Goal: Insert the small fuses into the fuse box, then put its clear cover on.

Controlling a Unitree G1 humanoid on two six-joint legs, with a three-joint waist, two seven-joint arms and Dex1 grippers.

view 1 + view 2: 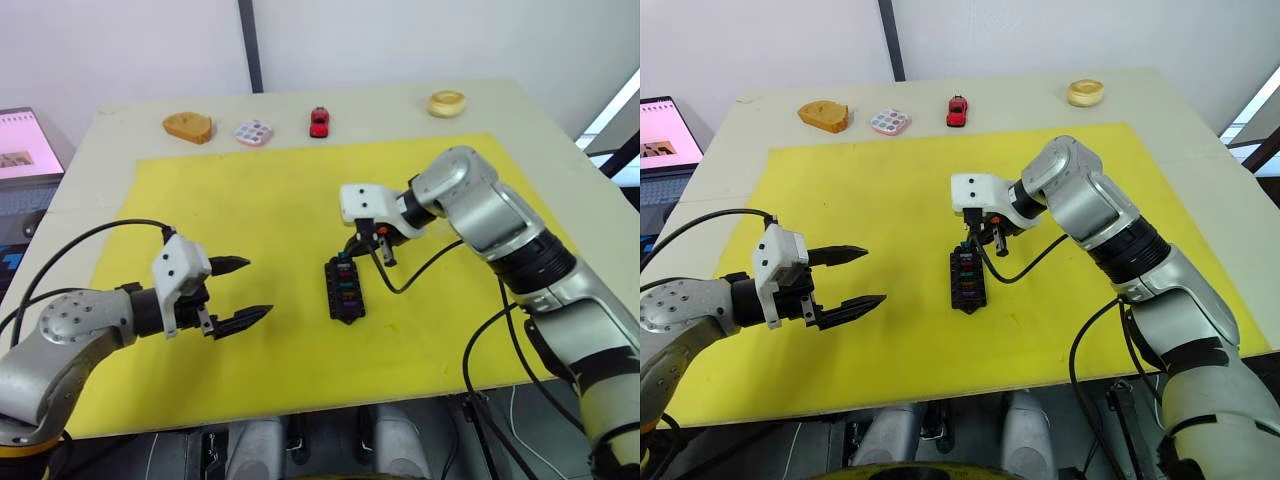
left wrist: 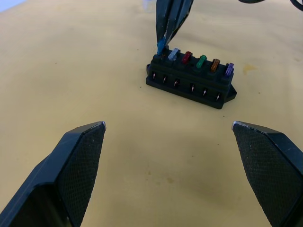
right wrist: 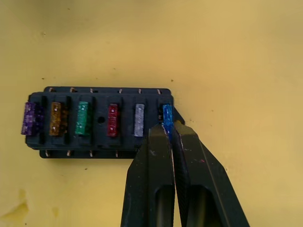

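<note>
Head views: the fuse box [image 1: 345, 290] is seen near the middle of the yellow mat [image 1: 280, 200]. The right gripper [image 1: 358, 246] is held just over the box's far end; the left gripper [image 1: 240, 292] is parked well off to the box's left, likely to keep clear.
Left wrist view: the left gripper's fingers [image 2: 78, 165] are spread wide with nothing held. Six fuses are counted in one row along the box.
Right wrist view: the right gripper's fingers [image 3: 158, 179] are pinched on the blue fuse [image 3: 166, 115] at the box's end slot, held by its top so it can be pressed straight down. Full seating cannot be judged.
Remaining fuses: purple, orange, green, red and grey are seated beside it.
Clear cover: not located.
</note>
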